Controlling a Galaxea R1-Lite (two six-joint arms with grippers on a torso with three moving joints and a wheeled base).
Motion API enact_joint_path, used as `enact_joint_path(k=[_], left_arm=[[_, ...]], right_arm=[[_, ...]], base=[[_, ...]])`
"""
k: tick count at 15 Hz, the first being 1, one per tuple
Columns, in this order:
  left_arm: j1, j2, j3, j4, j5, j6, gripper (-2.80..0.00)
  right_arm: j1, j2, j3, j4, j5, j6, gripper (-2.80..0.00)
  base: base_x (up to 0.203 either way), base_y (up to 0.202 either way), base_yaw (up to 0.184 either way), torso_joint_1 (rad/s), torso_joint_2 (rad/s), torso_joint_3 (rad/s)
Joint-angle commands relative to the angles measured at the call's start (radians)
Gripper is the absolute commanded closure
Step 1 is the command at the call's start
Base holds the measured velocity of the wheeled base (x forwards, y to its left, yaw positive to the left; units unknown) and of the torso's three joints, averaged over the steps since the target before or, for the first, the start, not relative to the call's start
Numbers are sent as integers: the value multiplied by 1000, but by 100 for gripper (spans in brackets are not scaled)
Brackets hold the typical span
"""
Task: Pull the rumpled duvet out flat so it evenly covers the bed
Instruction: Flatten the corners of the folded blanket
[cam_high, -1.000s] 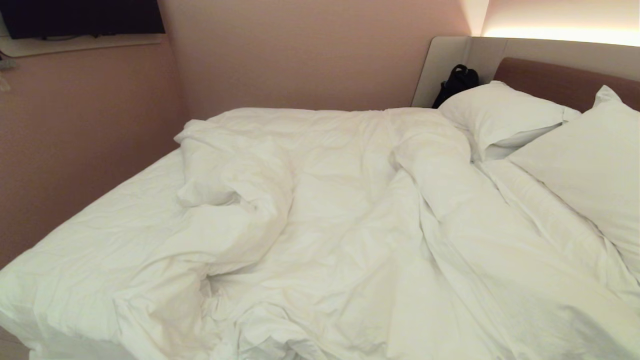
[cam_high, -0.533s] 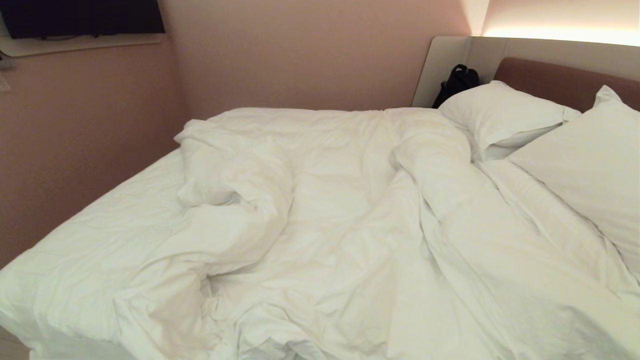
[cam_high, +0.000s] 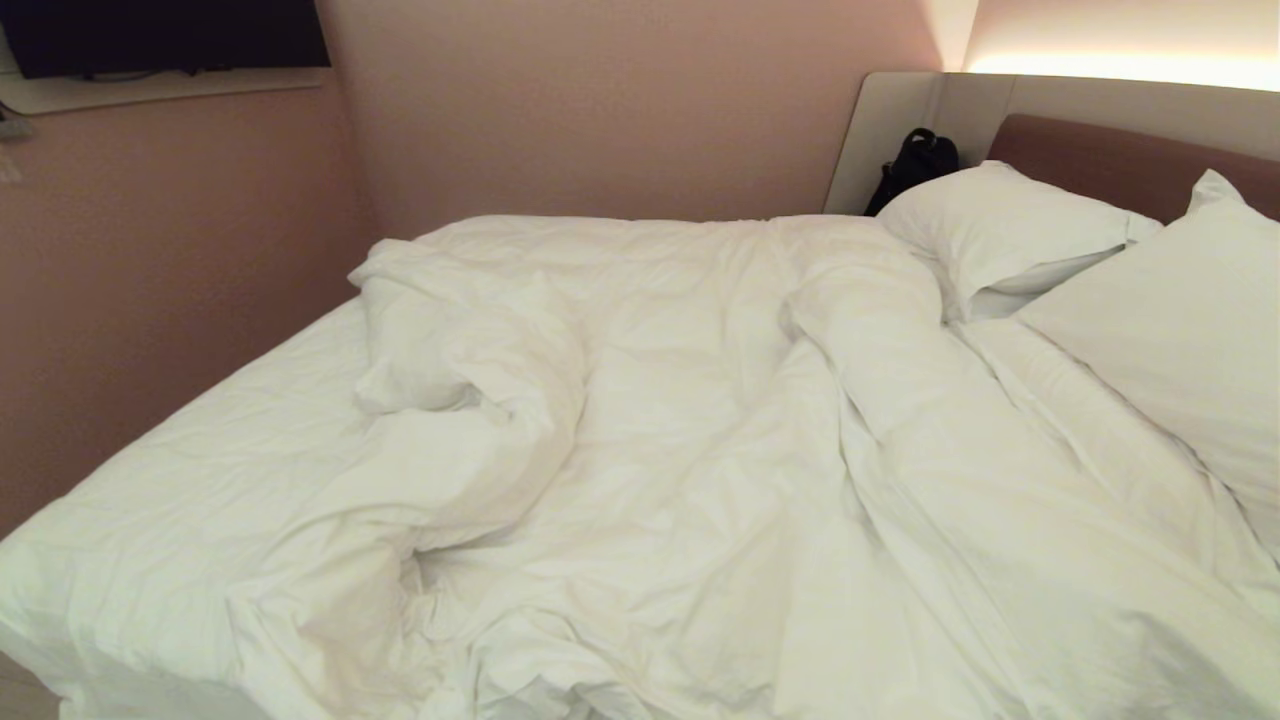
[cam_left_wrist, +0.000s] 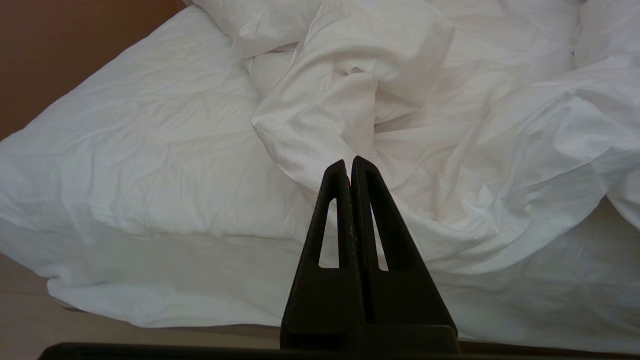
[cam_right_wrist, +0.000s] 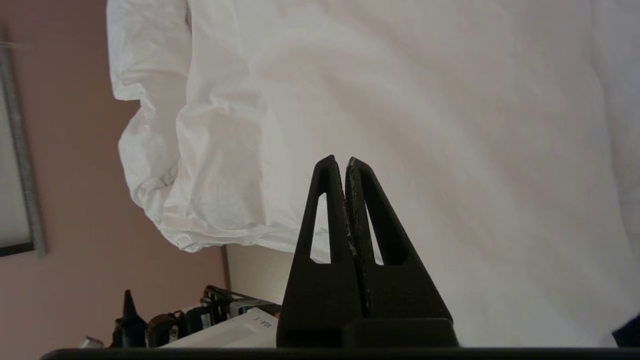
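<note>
The rumpled white duvet (cam_high: 700, 430) lies bunched across the bed (cam_high: 1130, 160), with a thick fold heaped toward the far left and the bare fitted sheet (cam_high: 200, 450) showing on the left side. Neither arm shows in the head view. My left gripper (cam_left_wrist: 349, 162) is shut and empty, held off the bed's near edge and pointing at a twisted bunch of duvet (cam_left_wrist: 350, 90). My right gripper (cam_right_wrist: 340, 161) is shut with nothing between its fingers, in front of a broad smooth white cloth (cam_right_wrist: 425, 100); whether that cloth is duvet or pillow I cannot tell.
Two white pillows (cam_high: 1000, 235) (cam_high: 1180, 330) lean at the headboard on the right. A black bag (cam_high: 915, 165) stands in the far corner by the beige surround. Pink walls close in the far and left sides, with a dark screen (cam_high: 165, 35) up on the left wall.
</note>
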Motion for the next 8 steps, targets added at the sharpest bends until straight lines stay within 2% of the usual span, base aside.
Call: enact_joint_path(k=[1, 8], left_arm=[[0, 0, 0, 0, 0, 0, 0], [0, 0, 0, 0, 0, 0, 0]], right_arm=[[-6, 64, 0, -5, 83, -67, 0], [8, 192, 4, -127, 54, -80, 0]], base=[[0, 0, 0, 0, 0, 0], [0, 0, 0, 0, 0, 0]])
